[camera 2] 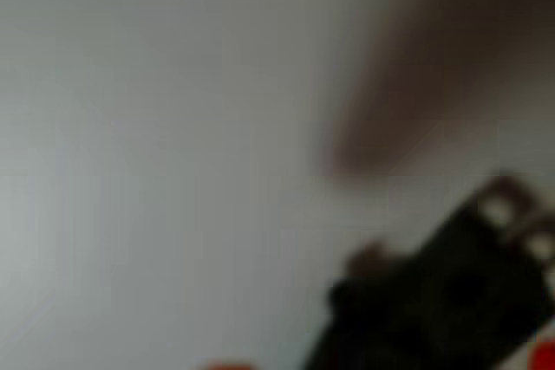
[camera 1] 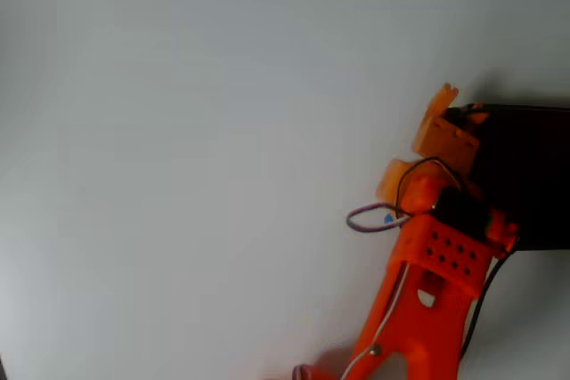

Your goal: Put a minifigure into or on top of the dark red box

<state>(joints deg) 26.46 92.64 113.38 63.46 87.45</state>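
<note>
From the overhead view you are looking down on a plain white table that takes up most of the frame. Your orange arm enters from the bottom edge, right of centre, and reaches up toward the right side. Its tool sits at the middle right, just beside the left wall of the dark red box, and its orange fingers point toward the upper right. The box runs off the right edge of the frame; from above it reads as very dark, almost black, with a thin reddish line along its top rim. The tool's tip overlaps the upper left corner of the box, but you cannot tell whether it touches the box or hangs above it.

A thin looped cable curls out to the left of the arm's wrist. Inside that loop lies a tiny bright blue speck; it may be the minifigure, but it is too small to be certain.

The wrist view is heavily blurred. You see pale table surface, a soft brownish shadow in the upper right, and a dark blocky shape in the lower right that cannot be made out.

You cannot tell whether the tool is released or clenched, nor whether it carries anything.
</note>
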